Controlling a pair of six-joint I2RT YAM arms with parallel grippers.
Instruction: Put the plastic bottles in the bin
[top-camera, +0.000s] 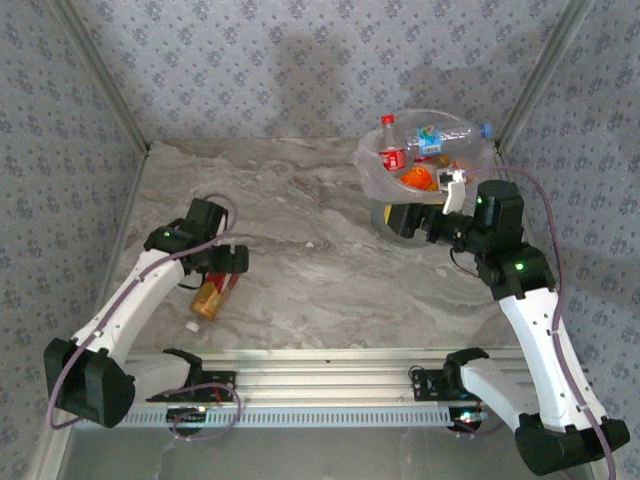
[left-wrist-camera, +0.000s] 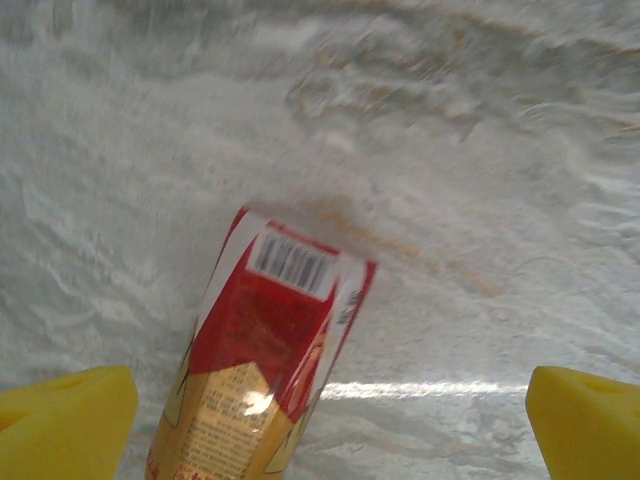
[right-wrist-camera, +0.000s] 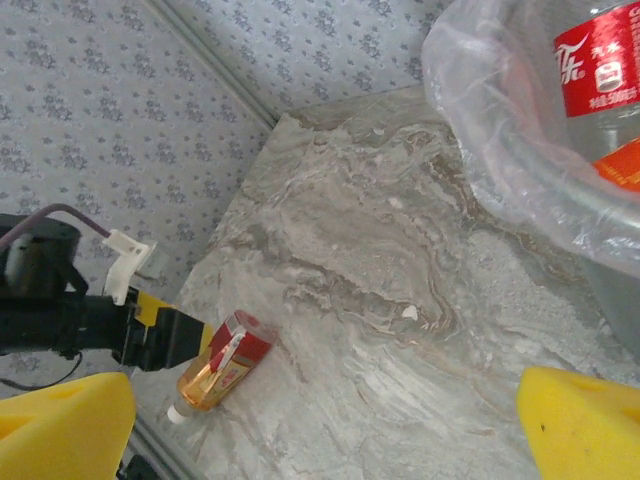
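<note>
Marbled tabletop (top-camera: 330, 300) is seen bearing the bin (top-camera: 372, 168), with bottles (top-camera: 425, 150) heaped inside. The right gripper (right-wrist-camera: 325, 430) is held just beside the bin, jaws wide and empty. The left gripper (left-wrist-camera: 320, 430), well apart from the bin, is spread wide over a lying amber bottle (left-wrist-camera: 265, 370), which is not gripped. Lying off-centre, the amber bottle could be rolled aside on closing.

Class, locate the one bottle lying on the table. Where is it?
Top view: the bottle lies on its side on the table's left half, beside the open left gripper, far from the bin.
</note>
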